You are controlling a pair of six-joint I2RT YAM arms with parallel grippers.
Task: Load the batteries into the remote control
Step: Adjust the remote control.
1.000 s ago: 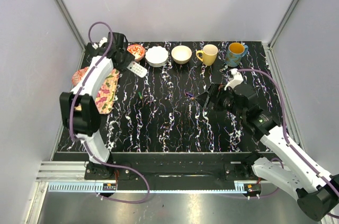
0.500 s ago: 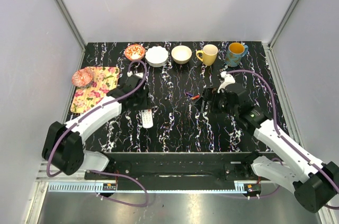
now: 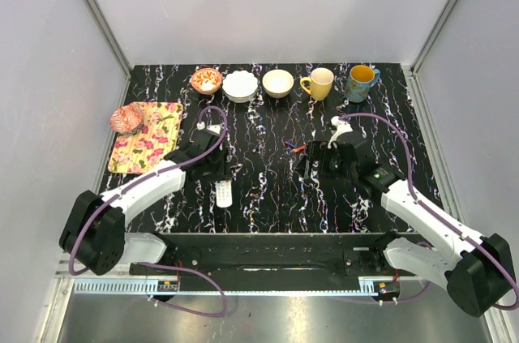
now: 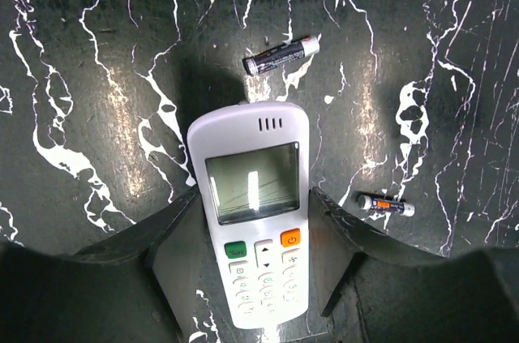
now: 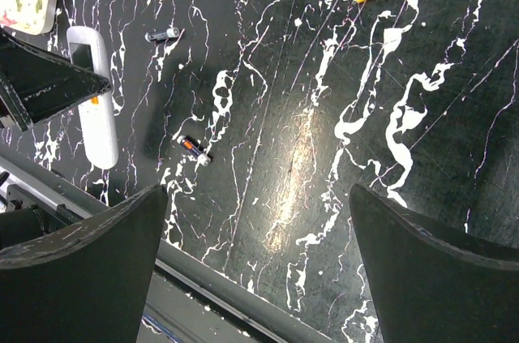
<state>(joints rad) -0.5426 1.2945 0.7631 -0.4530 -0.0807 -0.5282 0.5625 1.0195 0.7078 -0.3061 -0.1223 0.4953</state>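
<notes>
My left hand (image 4: 254,201) gripped the remote (image 4: 253,166) by its sides, buttons up, long axis across my fingers, one battery (image 4: 280,55) near its top end; my right hand (image 5: 258,197) hung open, empty.

No words or numbers can be read anywhere. The remote control (image 4: 255,221) has an orange button (image 4: 290,238) with a small white power sign on it. The green button (image 4: 235,250) beside it has a tiny mark, too small to read. A white key (image 4: 265,250) between them shows a little up arrow. The dark battery (image 4: 280,55) and the small battery (image 4: 386,205) have print on them, too blurry to read.
</notes>
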